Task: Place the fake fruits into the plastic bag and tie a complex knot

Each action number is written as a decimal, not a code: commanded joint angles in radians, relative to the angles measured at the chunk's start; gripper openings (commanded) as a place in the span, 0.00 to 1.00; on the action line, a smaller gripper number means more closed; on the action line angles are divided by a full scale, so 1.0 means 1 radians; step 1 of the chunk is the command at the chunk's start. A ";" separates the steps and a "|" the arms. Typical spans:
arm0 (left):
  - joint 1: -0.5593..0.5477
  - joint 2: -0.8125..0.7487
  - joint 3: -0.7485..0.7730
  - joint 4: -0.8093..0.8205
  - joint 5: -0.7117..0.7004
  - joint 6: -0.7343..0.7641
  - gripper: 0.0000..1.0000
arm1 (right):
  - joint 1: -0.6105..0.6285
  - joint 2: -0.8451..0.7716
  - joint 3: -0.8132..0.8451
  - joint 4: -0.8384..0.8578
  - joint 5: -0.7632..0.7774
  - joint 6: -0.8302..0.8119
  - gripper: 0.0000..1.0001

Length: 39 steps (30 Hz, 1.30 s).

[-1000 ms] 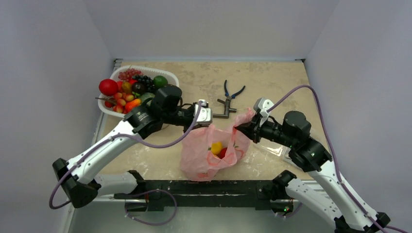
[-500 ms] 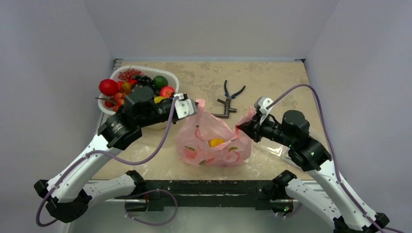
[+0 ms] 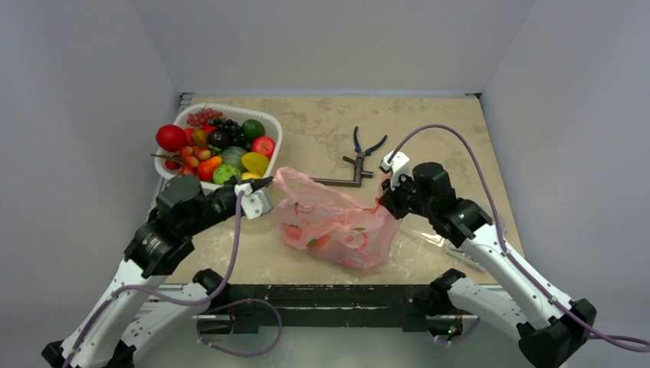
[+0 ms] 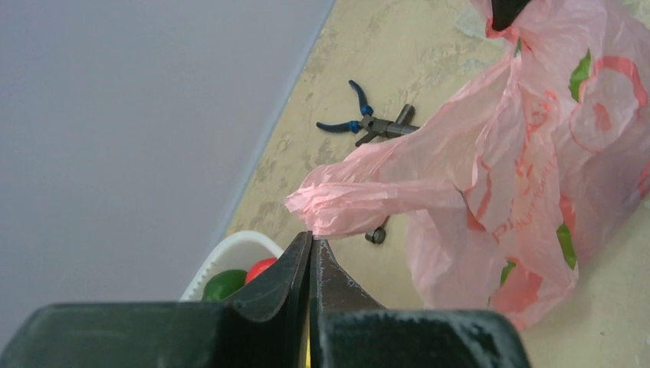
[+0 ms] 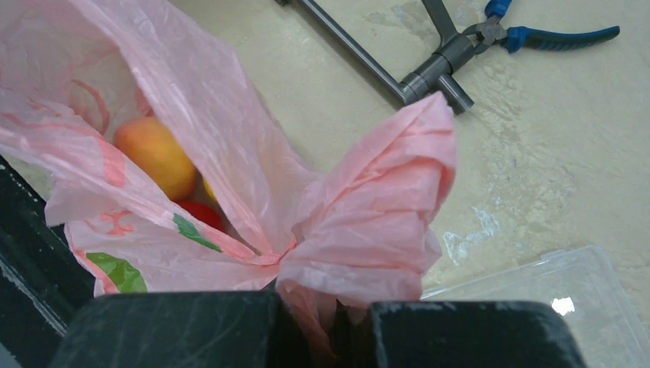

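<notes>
The pink plastic bag (image 3: pixel 337 226) lies stretched out on the table between my two grippers. My left gripper (image 3: pixel 266 184) is shut, and only its very tips (image 4: pixel 310 234) pinch the end of the bag's left handle (image 4: pixel 345 201). On the bag's right side, my right gripper (image 3: pixel 381 202) is shut on the bunched right handle (image 5: pixel 368 230), with film running down between its fingers. Through the bag's mouth I see a peach-orange fruit (image 5: pixel 155 156) and a red one (image 5: pixel 201 215). The other fake fruits (image 3: pixel 222 146) fill the white basket (image 3: pixel 178 121). No knot shows.
Blue-handled pliers (image 3: pixel 369 144) and a grey metal angle tool (image 3: pixel 343 180) lie behind the bag. To the right of the bag, under my right arm, sits a clear plastic container (image 5: pixel 552 295). The basket stands close to my left arm.
My left arm has drawn back to the left and up, pulling the bag's left handle along. The bag has gone from upright and open to low and stretched. The right gripper shifted slightly.
</notes>
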 commanded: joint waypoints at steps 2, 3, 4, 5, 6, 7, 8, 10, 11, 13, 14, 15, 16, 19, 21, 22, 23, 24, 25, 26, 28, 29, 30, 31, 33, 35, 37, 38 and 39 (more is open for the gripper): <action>0.016 -0.128 -0.049 -0.154 0.068 0.057 0.00 | -0.005 0.012 0.033 0.030 0.000 -0.058 0.00; 0.016 -0.123 -0.023 -0.180 0.077 0.016 0.09 | -0.005 0.017 0.047 0.033 -0.018 -0.065 0.00; 0.016 -0.102 0.019 -0.212 0.076 -0.039 0.34 | -0.005 0.022 0.064 0.036 -0.050 -0.071 0.00; 0.016 -0.072 0.071 -0.258 0.063 -0.105 0.60 | -0.004 0.022 0.076 0.037 -0.074 -0.074 0.00; 0.016 -0.037 0.127 -0.299 0.035 -0.180 0.77 | -0.005 0.019 0.082 0.040 -0.092 -0.074 0.00; 0.020 -0.006 0.178 -0.340 0.016 -0.245 0.85 | -0.005 0.014 0.086 0.042 -0.114 -0.077 0.00; 0.031 0.012 0.219 -0.374 0.031 -0.293 0.89 | -0.005 0.009 0.089 0.047 -0.132 -0.081 0.00; 0.057 0.011 0.244 -0.378 0.128 -0.358 0.94 | -0.005 -0.004 0.089 0.057 -0.152 -0.085 0.00; 0.064 0.013 0.246 -0.368 0.204 -0.385 0.98 | -0.005 -0.010 0.091 0.059 -0.164 -0.091 0.00; 0.065 0.062 0.276 -0.376 0.279 -0.433 1.00 | -0.004 -0.020 0.093 0.061 -0.197 -0.094 0.00; 0.067 0.107 0.306 -0.390 0.301 -0.451 1.00 | -0.004 -0.022 0.096 0.063 -0.210 -0.089 0.00; 0.068 0.160 0.340 -0.410 0.331 -0.459 1.00 | -0.004 -0.025 0.095 0.065 -0.225 -0.089 0.00; 0.069 0.204 0.374 -0.425 0.370 -0.444 1.00 | -0.005 -0.025 0.096 0.065 -0.237 -0.089 0.00; 0.094 0.294 0.415 -0.383 0.415 -0.427 1.00 | -0.004 -0.022 0.103 0.056 -0.248 -0.093 0.00; 0.150 0.337 0.422 -0.335 0.470 -0.449 1.00 | -0.004 -0.024 0.107 0.049 -0.245 -0.097 0.00; 0.172 0.369 0.426 -0.321 0.490 -0.455 1.00 | -0.004 -0.028 0.108 0.048 -0.246 -0.097 0.00; 0.194 0.390 0.431 -0.314 0.517 -0.442 1.00 | -0.004 -0.031 0.110 0.047 -0.251 -0.099 0.00; 0.199 0.407 0.430 -0.302 0.531 -0.423 1.00 | -0.003 -0.035 0.110 0.047 -0.257 -0.102 0.00; 0.201 0.420 0.427 -0.281 0.531 -0.410 1.00 | -0.003 -0.037 0.110 0.050 -0.261 -0.104 0.00; 0.203 0.430 0.422 -0.256 0.536 -0.403 1.00 | -0.002 -0.037 0.111 0.049 -0.263 -0.107 0.00; 0.205 0.459 0.421 -0.207 0.573 -0.399 1.00 | -0.002 -0.035 0.114 0.043 -0.271 -0.122 0.00; 0.205 0.477 0.429 -0.189 0.604 -0.406 1.00 | -0.002 -0.032 0.114 0.042 -0.272 -0.124 0.00; 0.205 0.502 0.443 -0.184 0.641 -0.415 1.00 | -0.004 -0.029 0.114 0.041 -0.274 -0.130 0.00; 0.205 0.530 0.461 -0.190 0.678 -0.425 1.00 | -0.004 -0.026 0.116 0.041 -0.274 -0.134 0.00; 0.205 0.576 0.477 -0.175 0.739 -0.469 1.00 | -0.004 -0.024 0.119 0.047 -0.274 -0.139 0.00; 0.203 0.603 0.461 -0.102 0.752 -0.547 1.00 | -0.004 -0.024 0.122 0.052 -0.282 -0.145 0.00; 0.202 0.630 0.446 -0.016 0.749 -0.612 0.97 | -0.003 -0.019 0.122 0.056 -0.278 -0.147 0.00; 0.202 0.642 0.450 0.017 0.748 -0.649 0.88 | -0.004 -0.013 0.130 0.044 -0.270 -0.152 0.00; 0.202 0.649 0.464 0.043 0.751 -0.665 0.71 | -0.002 -0.006 0.141 0.034 -0.267 -0.153 0.00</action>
